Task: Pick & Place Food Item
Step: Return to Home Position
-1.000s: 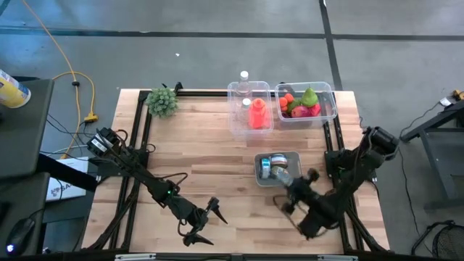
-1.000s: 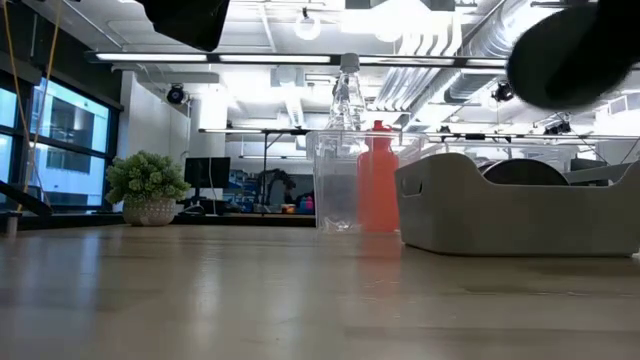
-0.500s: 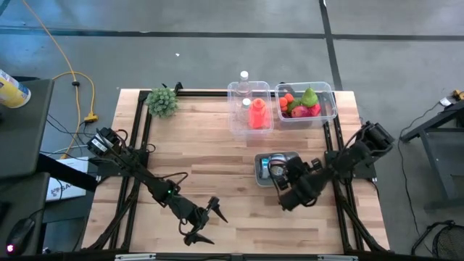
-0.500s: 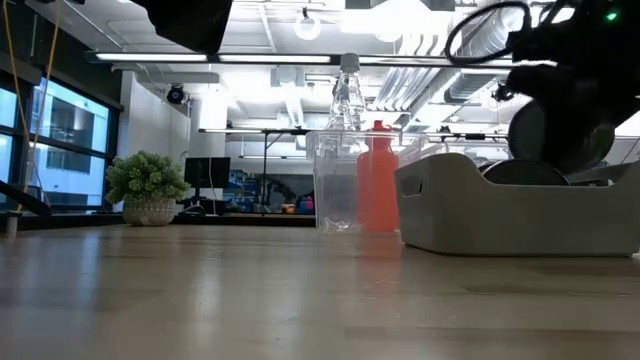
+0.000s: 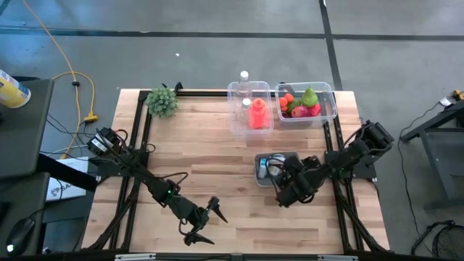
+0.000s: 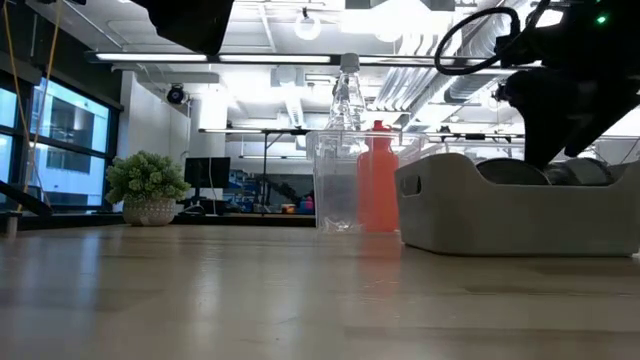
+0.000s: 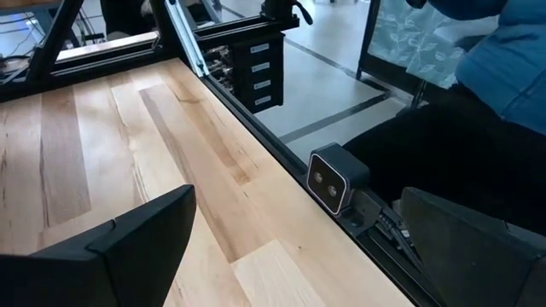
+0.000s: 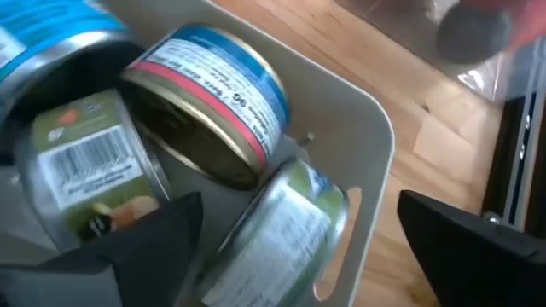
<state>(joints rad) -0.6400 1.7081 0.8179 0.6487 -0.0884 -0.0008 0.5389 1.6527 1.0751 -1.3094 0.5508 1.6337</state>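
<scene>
Over the gray bin point(image 6: 450, 215), our right gripper point(image 8: 299, 205) hangs spread and empty, cans point(image 8: 213, 94) inside; we reckon a can's still to be picked, left gripper point(image 5: 214, 229) parked, fingers apart.

The green-labelled metal tuna can point(image 8: 281, 226) lies on its side inside the gray plastic bin point(image 8: 380, 128), touching a blue-and-red-banded can point(image 8: 209, 94). The green pear point(image 5: 310, 97) sits in the right transparent bin point(image 5: 335, 103).

In the high view the right arm point(image 5: 341, 163) covers the right part of the gray bin point(image 5: 257, 165) and hides most cans point(image 5: 267, 168). In the low view the bin wall shows only their tops. In the right wrist view a blue can point(image 8: 38, 38) is cut at the upper left, and a blurred round thing point(image 8: 473, 30) at the upper right is not identifiable.
</scene>
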